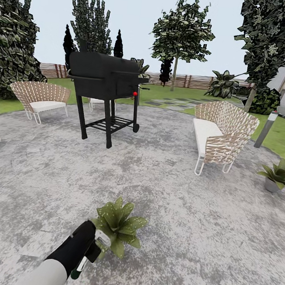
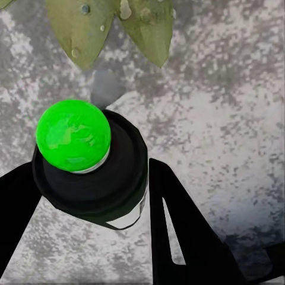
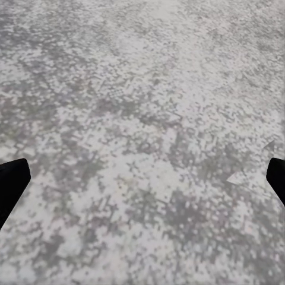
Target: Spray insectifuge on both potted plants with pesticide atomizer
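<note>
Atomizer (image 2: 89,163) sits clamped in the left gripper (image 2: 95,214) at lower left of the head view, just beside 1 potted plant (image 1: 118,226); another (image 1: 278,175) stands at right. Right gripper (image 3: 142,178) fingers spread apart over paving.

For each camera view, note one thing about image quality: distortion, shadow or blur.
Head view: wide-angle bending; the trees lean outward and shadows are soft. Left wrist view: the pesticide atomizer looms large and soft-edged in the left end effector; droplets bead the potted plant leaves. Right wrist view: paving looks speckled and blurry.
</note>
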{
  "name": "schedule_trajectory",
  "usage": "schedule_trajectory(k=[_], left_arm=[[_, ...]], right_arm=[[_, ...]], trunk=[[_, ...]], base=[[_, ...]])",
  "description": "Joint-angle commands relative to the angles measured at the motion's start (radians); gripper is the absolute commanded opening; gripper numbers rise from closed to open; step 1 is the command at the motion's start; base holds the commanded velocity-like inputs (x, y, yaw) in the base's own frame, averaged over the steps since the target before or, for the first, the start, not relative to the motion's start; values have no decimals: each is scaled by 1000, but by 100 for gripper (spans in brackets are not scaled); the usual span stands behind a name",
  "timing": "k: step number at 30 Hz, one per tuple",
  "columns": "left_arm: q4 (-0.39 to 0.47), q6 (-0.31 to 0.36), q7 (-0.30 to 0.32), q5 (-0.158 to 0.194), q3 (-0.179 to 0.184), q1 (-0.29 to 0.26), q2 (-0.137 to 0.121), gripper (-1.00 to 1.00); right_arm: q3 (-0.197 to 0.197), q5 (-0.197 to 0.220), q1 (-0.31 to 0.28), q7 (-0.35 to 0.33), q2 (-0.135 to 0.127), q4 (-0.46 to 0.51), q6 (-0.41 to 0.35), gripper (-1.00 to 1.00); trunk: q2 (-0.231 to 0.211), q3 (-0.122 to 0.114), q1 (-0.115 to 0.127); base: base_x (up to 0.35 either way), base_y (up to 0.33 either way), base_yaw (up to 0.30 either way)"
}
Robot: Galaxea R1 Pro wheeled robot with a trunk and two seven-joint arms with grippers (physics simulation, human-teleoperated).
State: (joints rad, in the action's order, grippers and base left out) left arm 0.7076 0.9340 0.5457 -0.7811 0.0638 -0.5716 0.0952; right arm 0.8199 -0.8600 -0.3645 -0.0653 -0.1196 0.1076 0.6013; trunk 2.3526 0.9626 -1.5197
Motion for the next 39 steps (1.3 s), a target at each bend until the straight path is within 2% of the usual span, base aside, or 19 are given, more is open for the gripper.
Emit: schedule_trajectory(k=[1, 11, 22, 30, 37, 39], left_arm=[[1, 2, 10, -11, 2, 1, 0, -100], [64, 6, 10, -3, 0, -9, 10, -100], [42, 2, 10, -12, 4, 40, 0, -100], [26, 3, 10, -9, 16, 41, 17, -100], [24, 3, 10, -9, 13, 58, -20, -100], [28, 3, 9, -7, 15, 59, -17, -100]], right_arm=[[8, -2, -1, -7, 0, 0, 3, 100], [8, -2, -1, -7, 0, 0, 3, 100], [8, -2, -1, -7, 0, 0, 3, 100], [8, -2, -1, -7, 0, 0, 3, 100], [8, -2, -1, -7, 0, 0, 3, 100], [8, -2, -1, -7, 0, 0, 3, 100]], trunk=[[0, 1, 0], [0, 1, 0], [0, 1, 0], [0, 1, 0], [0, 1, 0], [0, 1, 0]], base=[[0, 0, 0], [0, 0, 0], [0, 0, 0], [0, 0, 0], [0, 0, 0], [0, 0, 0]])
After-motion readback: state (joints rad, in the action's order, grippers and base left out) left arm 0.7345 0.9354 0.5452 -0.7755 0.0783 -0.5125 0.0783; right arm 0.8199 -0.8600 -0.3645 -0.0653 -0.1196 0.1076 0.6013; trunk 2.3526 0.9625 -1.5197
